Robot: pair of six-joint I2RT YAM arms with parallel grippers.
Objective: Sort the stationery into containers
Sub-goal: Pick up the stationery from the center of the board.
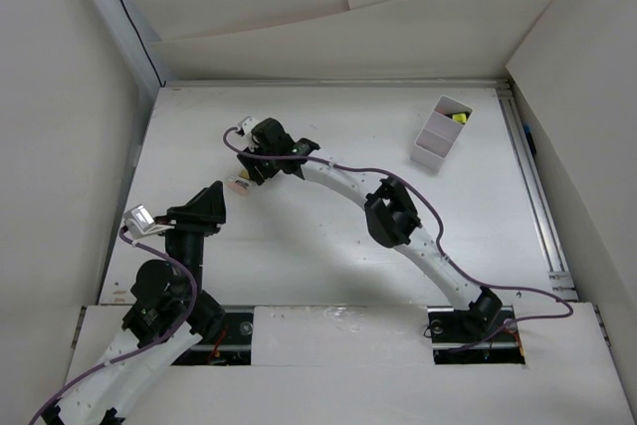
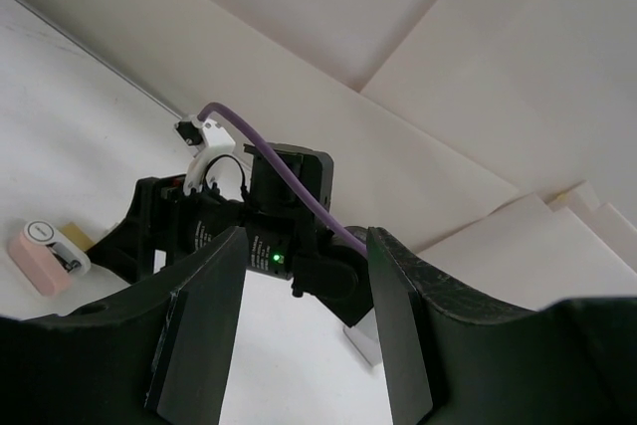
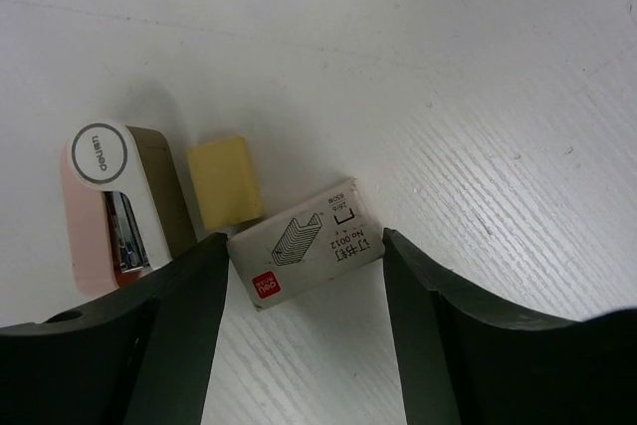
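Right gripper (image 1: 245,176) hung low over the left half of the table (image 1: 338,111) in the overhead view, its arm stretched across from the right base. The left gripper (image 1: 216,191) sat just beside it, nearer the bases. The divided tray (image 1: 435,141) stood well apart at the far right, a yellow item (image 1: 459,117) in its farthest compartment.

From the left wrist, the left gripper's jaws were spread with nothing between them. Beyond them was the right gripper's black body, and at the left a pink stapler (image 2: 45,251) lay on the table.

From the right wrist, the right gripper's jaws stood wide around a staple box (image 3: 314,246) lying flat. Both ends met the fingers, so it was clamped. A yellow block (image 3: 227,181) lay just beyond the box, with the stapler next to it.
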